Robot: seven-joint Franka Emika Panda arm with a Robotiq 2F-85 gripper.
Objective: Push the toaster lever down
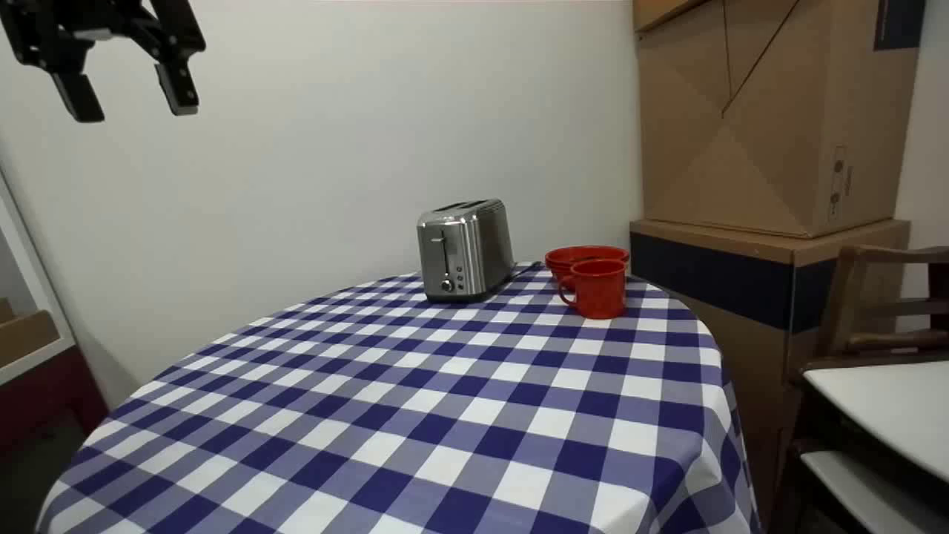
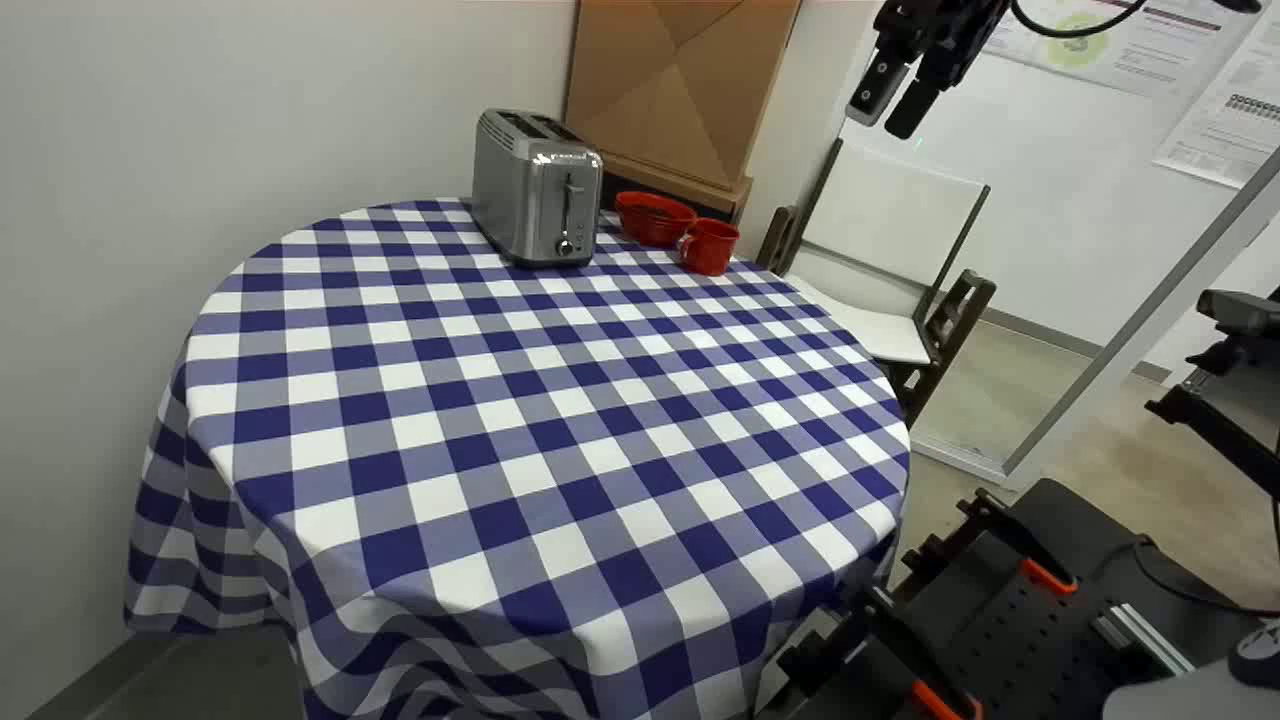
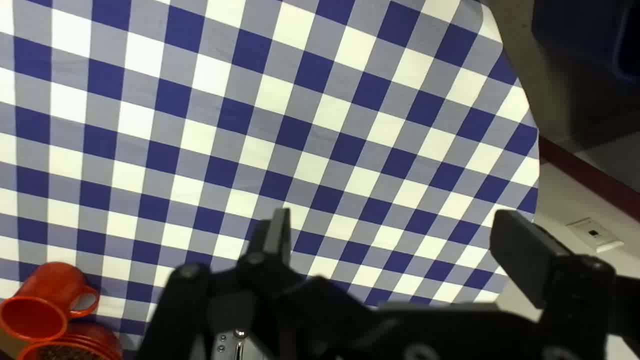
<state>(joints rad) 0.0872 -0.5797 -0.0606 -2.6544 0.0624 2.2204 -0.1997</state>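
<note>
The silver toaster [image 1: 485, 248] stands upright at the back of the table, also in an exterior view [image 2: 515, 190]. Its lever [image 1: 439, 239] is at the top of a vertical slot on the narrow front face, also in an exterior view [image 2: 573, 188]. A round knob sits below the slot. In the wrist view only a bit of the toaster's face [image 3: 225, 346] shows at the bottom edge, mostly hidden behind the gripper. My gripper [image 1: 136, 108] is high above the table, apart from the toaster, also in an exterior view [image 2: 884, 116]. In the wrist view its fingers [image 3: 393, 217] are wide apart with nothing between them.
A red mug [image 1: 599, 289] and a red bowl [image 1: 586, 254] stand beside the toaster. A checkered cloth [image 2: 480, 400] covers the round table. A wall runs behind the toaster. Cardboard boxes [image 1: 741, 133] and a chair [image 2: 890, 220] stand past the table's edge.
</note>
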